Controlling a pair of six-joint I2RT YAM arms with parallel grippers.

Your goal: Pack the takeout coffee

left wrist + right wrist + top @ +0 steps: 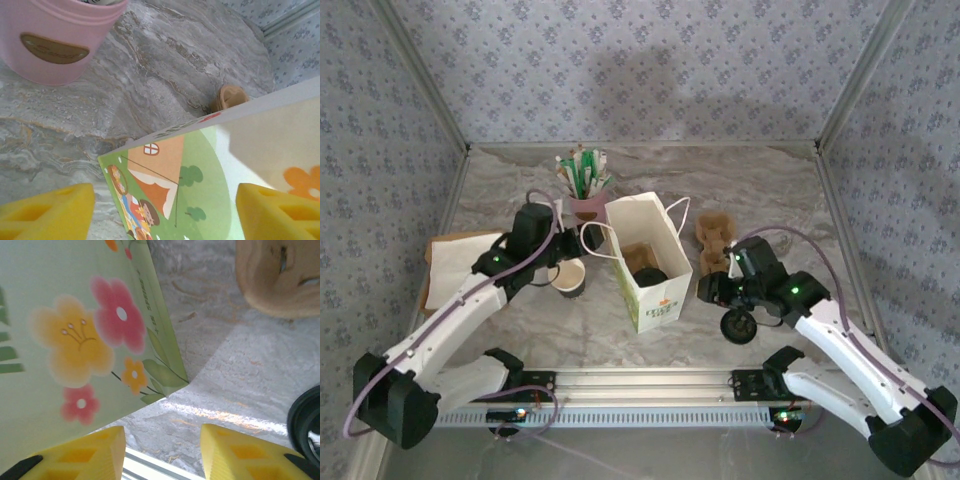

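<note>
The takeout coffee (647, 277) stands inside the white paper bag (652, 262), its round black lid showing through the open top. My left gripper (560, 262) is just left of the bag. Its yellow fingers (47, 212) stand wide open with nothing between them, and the bag's printed side (200, 170) lies beyond. My right gripper (712, 288) is at the bag's right side, also open and holding nothing, over bare table by the bag's flowered corner (65, 340). In the wrist views, the left gripper (162, 220) and right gripper (162, 455) show only their fingertips.
A lidless dark cup (570, 278) stands beside the left gripper. A loose black lid (738, 326) lies near the right gripper. A cardboard cup carrier (715, 238) sits right of the bag. A pink pot (586, 208) with straws stands just left of the bag. Napkins (450, 265) lie at the left.
</note>
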